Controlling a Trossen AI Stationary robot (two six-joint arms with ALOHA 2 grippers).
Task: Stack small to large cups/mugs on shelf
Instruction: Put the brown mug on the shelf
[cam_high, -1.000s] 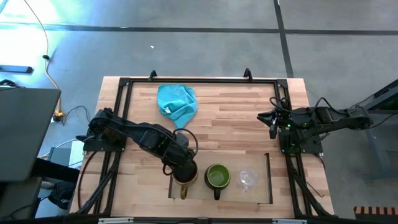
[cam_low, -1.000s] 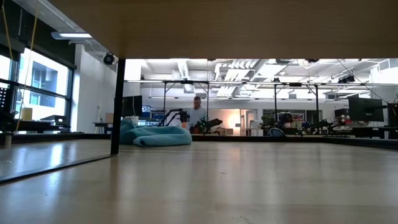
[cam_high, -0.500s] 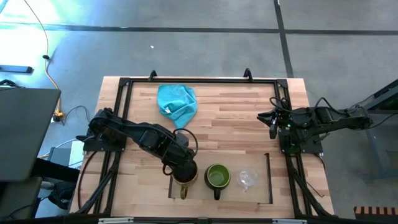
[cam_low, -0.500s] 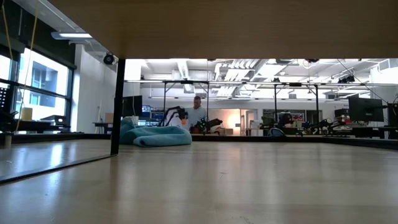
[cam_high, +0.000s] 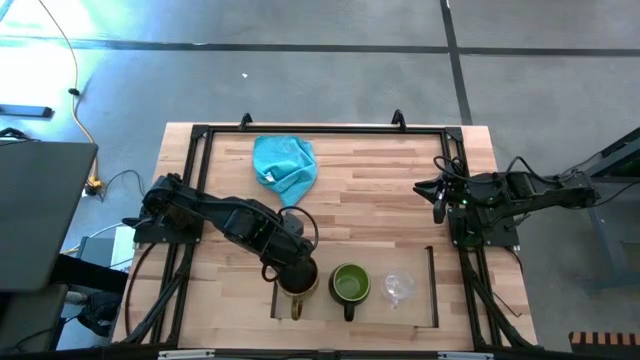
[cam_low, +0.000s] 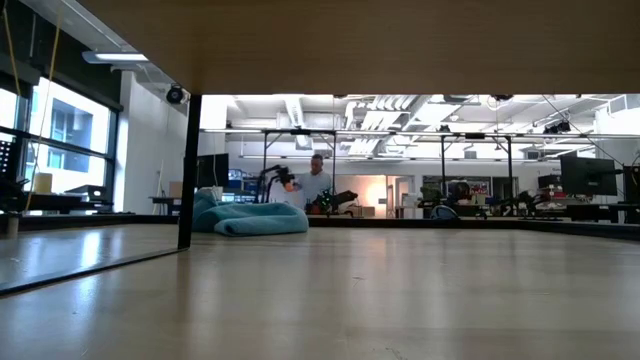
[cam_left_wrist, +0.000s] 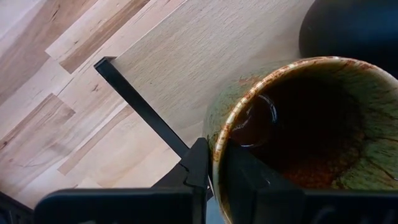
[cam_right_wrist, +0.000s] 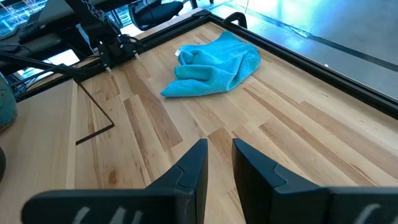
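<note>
Nothing on the table has moved since a moment ago; only the person (cam_low: 316, 178) far back in the room has shifted a little. The left gripper (cam_high: 291, 272) still pinches the rim of the brown mug (cam_high: 297, 283), one finger (cam_left_wrist: 198, 167) outside and one inside, and the mug sits on the shelf (cam_high: 415, 308) at its left end, just beside the green mug (cam_high: 350, 284), with the glass cup (cam_high: 400, 287) next along. The right gripper (cam_high: 438, 200) waits by the table's right edge, its fingers a small gap apart and holding nothing, far from the blue cloth (cam_high: 285, 166) at the back.
</note>
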